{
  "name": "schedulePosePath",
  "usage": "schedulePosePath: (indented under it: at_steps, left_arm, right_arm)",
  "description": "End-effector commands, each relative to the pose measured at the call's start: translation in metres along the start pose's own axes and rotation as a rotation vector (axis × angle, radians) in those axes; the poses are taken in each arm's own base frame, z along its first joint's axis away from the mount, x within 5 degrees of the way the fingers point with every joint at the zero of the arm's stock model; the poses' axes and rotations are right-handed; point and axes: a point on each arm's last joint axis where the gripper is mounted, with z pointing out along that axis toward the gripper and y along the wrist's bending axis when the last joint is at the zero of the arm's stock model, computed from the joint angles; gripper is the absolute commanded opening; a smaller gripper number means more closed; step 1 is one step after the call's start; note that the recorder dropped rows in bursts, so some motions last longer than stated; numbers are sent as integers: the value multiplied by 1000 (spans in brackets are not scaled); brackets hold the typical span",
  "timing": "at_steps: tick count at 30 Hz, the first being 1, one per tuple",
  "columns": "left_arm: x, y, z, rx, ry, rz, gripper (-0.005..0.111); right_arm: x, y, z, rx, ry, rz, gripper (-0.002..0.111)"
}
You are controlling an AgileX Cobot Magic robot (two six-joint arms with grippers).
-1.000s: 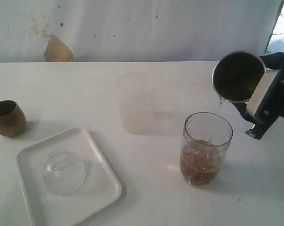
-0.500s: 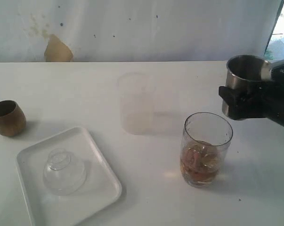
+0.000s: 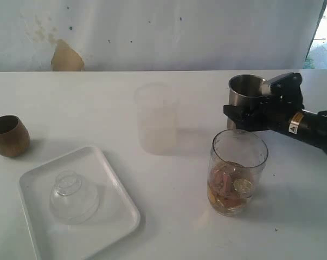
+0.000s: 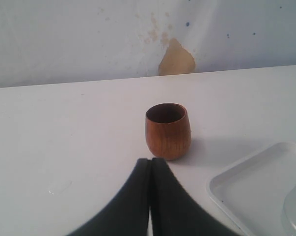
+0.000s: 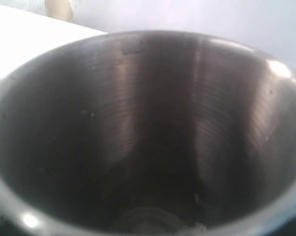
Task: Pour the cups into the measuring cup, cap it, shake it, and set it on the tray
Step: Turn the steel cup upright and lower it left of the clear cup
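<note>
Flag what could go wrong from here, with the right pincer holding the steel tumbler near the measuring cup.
1. In the exterior view, the steel tumbler in the right pincer is close behind the uncapped measuring cup. A careless set-down could clip its rim and spill the contents.
2. The left pincer is shut and faces the wooden cup. Advancing without opening would likely shove or tip it.

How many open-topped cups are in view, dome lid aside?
4: wooden cup far left, frosted cup mid-table, steel tumbler in the right gripper, measuring cup in front of it.
</note>
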Motion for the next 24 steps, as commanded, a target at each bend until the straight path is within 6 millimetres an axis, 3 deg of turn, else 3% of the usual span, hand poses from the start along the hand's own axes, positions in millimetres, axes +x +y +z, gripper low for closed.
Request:
schedulePosePath:
  at_steps: [1, 7, 14, 24]
  left_arm:
    - [1, 0, 0, -1, -6, 1, 0]
    - [1, 0, 0, -1, -6, 1, 0]
    - [1, 0, 0, -1, -6, 1, 0]
    - [1, 0, 0, -1, -6, 1, 0]
  right_arm:
    - [-3, 8, 20, -85, -40, -17, 0]
    - [-5, 24, 35, -158, -37, -33, 0]
    - [-5, 26, 36, -172, -26, 20, 0]
    - [9, 29, 38, -202, 18, 24, 0]
